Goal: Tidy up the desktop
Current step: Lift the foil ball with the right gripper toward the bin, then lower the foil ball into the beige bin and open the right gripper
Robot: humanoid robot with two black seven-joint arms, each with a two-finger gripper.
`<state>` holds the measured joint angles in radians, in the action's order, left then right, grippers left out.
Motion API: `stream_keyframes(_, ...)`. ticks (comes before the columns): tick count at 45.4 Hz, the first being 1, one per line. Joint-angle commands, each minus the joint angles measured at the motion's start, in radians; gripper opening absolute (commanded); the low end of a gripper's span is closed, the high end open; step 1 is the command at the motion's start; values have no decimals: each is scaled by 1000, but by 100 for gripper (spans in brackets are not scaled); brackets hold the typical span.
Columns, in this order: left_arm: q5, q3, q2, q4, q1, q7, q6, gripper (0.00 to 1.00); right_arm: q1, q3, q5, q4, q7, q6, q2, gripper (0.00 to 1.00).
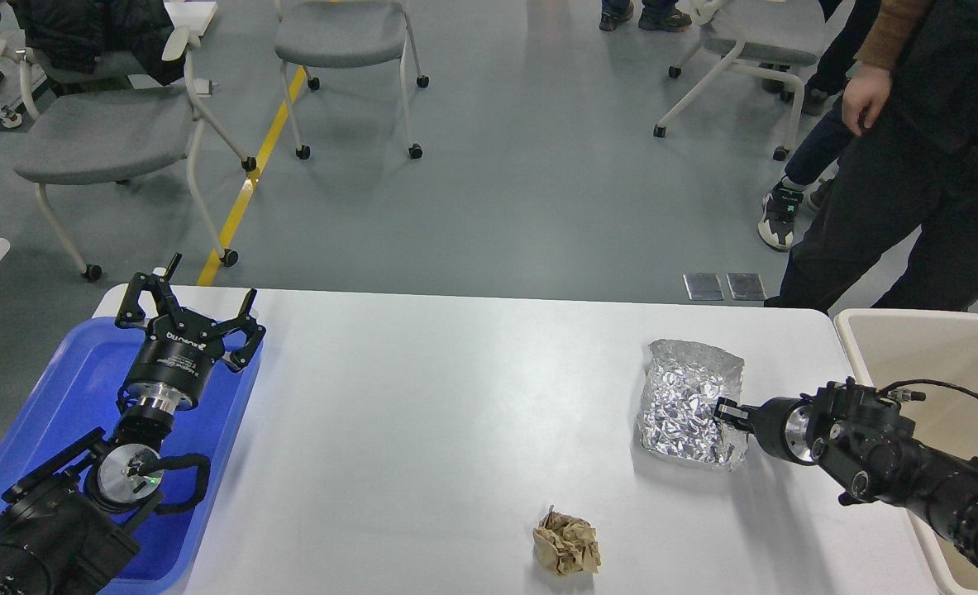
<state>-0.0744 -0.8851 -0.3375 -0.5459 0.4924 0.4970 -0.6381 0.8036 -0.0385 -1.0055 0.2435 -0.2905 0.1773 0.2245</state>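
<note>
The white desktop (422,413) bears a crumpled sheet of silver foil (687,397) at the right and a crumpled brown paper ball (567,543) near the front edge. My right gripper (724,410) comes in from the right and is shut on the foil's right edge, with that side raised a little. My left gripper (188,312) is open and empty, held above the far end of the blue tray (83,388) at the left.
A beige bin (943,347) stands off the table's right end. A person in dark clothes (910,165) stands behind the right corner. Grey chairs (100,132) stand on the floor beyond the table.
</note>
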Motion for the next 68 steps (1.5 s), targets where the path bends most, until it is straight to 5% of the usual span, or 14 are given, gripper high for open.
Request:
stream_keyframes(1,1,0,0,0,0,0,0,100,37,-6,122,10,-41,51,64,0)
stream_keyframes(20,1,0,0,0,0,0,0,100,169,6,249,25,-61,323,272,0)
stream_keyframes(33,1,0,0,0,0,0,0,100,364,6,252,197,-58,508,541,0)
stream_keyframes(44,1,0,0,0,0,0,-2,100,448,-6,237,238,-56,551,658,0)
stream_keyframes(54,1,0,0,0,0,0,-2,100,390,-63,222,87,-64,472,661,0)
stream_keyframes(68,-1,0,0,0,0,0,0,100,80,-288,231,-257,-179,27,438,0)
